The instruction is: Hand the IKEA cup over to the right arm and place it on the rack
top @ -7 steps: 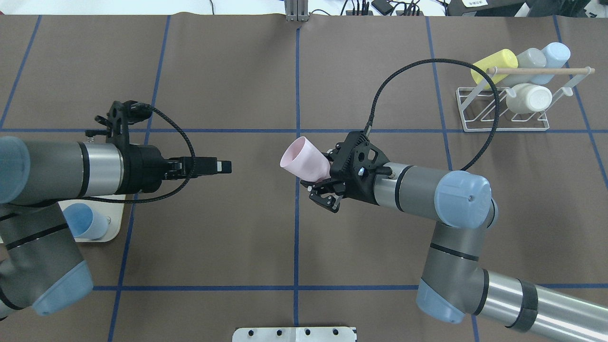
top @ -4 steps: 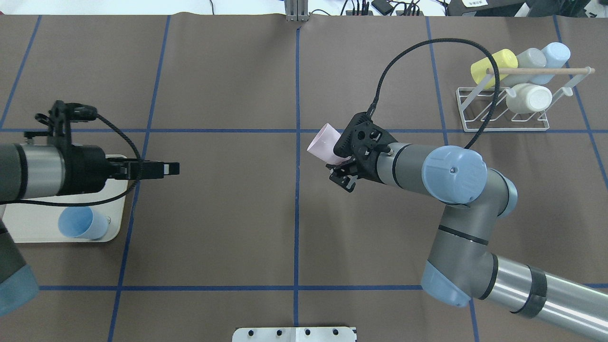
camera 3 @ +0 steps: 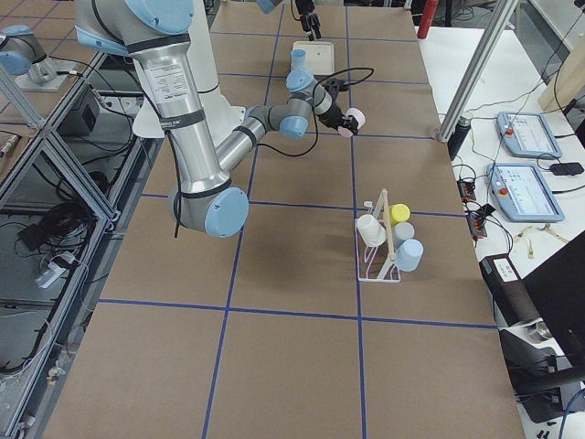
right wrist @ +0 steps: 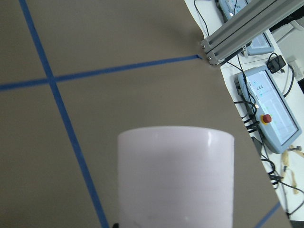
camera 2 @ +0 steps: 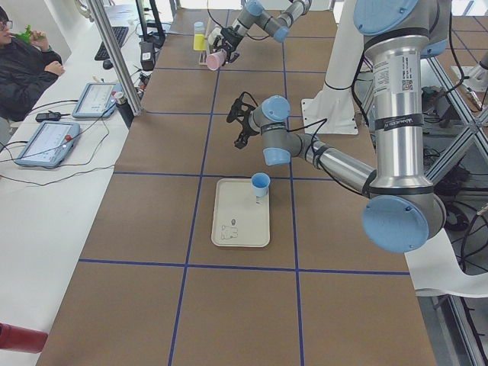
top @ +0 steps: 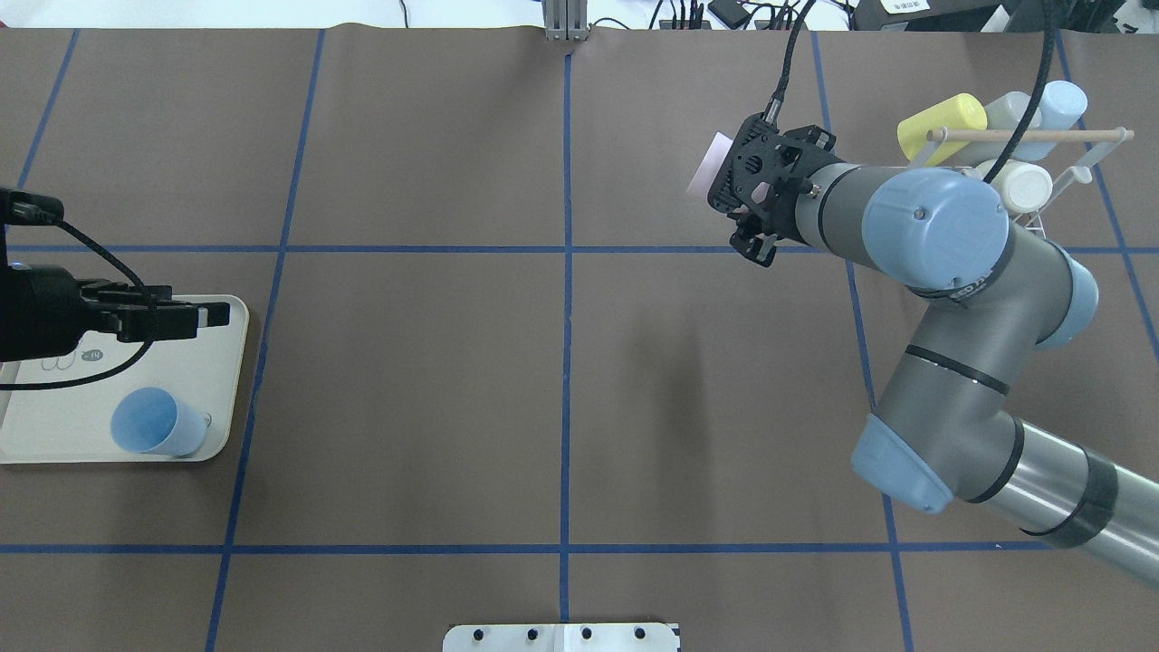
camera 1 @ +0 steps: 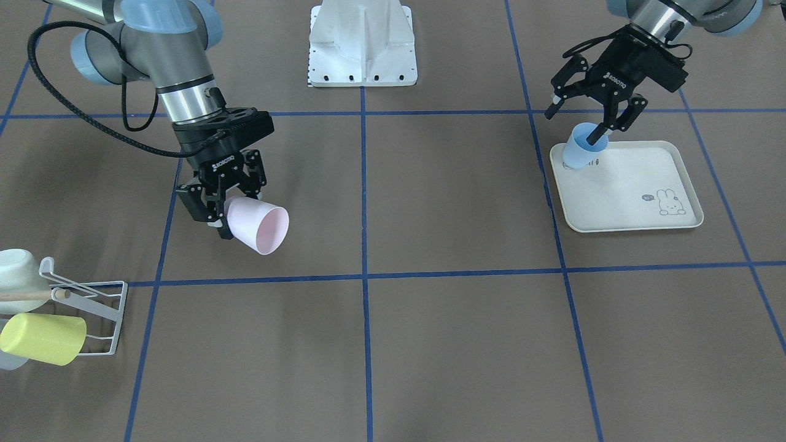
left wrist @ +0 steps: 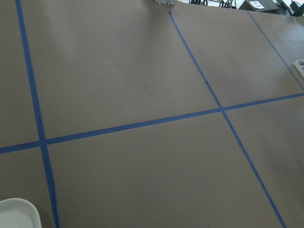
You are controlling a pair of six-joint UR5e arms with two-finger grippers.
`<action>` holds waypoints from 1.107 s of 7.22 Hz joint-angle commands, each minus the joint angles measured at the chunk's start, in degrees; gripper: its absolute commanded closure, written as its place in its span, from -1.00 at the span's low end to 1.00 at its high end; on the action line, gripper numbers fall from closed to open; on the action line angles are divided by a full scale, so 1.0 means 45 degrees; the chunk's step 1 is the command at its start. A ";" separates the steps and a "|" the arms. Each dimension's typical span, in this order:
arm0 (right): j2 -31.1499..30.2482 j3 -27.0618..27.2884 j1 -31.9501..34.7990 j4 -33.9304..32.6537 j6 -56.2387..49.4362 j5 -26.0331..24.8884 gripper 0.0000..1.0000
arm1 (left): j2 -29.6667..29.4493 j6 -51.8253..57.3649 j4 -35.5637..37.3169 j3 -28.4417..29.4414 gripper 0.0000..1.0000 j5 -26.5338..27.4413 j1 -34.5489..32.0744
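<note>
The IKEA cup (camera 1: 261, 227) is pale pink and lies tilted on its side in the air, held by its base. My right gripper (camera 1: 216, 216) is shut on it. In the overhead view only an edge of the pink cup (top: 705, 168) shows past the right gripper (top: 756, 195), a short way left of the rack (top: 1082, 167). The right wrist view has the cup (right wrist: 175, 175) filling its lower middle. The white wire rack (camera 1: 92, 307) with its wooden dowel holds several cups. My left gripper (camera 1: 574, 126) hangs open over the cream tray (camera 1: 638, 184).
A light-blue cup (top: 154, 423) stands on the cream tray (top: 54, 444), apart from the left gripper (top: 213, 317). A yellow cup (top: 942, 122) and a white cup (top: 1023, 186) sit on the rack. The right arm's cable loops up over the rack.
The right arm has swung the pink cup back and to the right, toward the rack. The left arm has drawn back to the left, over the tray.
</note>
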 commanded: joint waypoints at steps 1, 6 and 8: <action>-0.0242 0.0344 0.0921 -0.1540 -0.2829 -0.0106 1.00 | 0.0033 0.0029 -0.0006 0.0018 -1.00 -0.0008 -0.0027; -0.2565 0.1321 0.1706 -0.1623 -1.3000 -0.4064 1.00 | 0.0013 -0.0068 -0.0006 0.0018 -1.00 -0.0008 -0.0007; -0.3384 0.1341 0.1765 -0.1604 -1.4610 -0.5022 1.00 | -0.0026 -0.0127 -0.0026 -0.0001 -1.00 -0.0008 -0.0026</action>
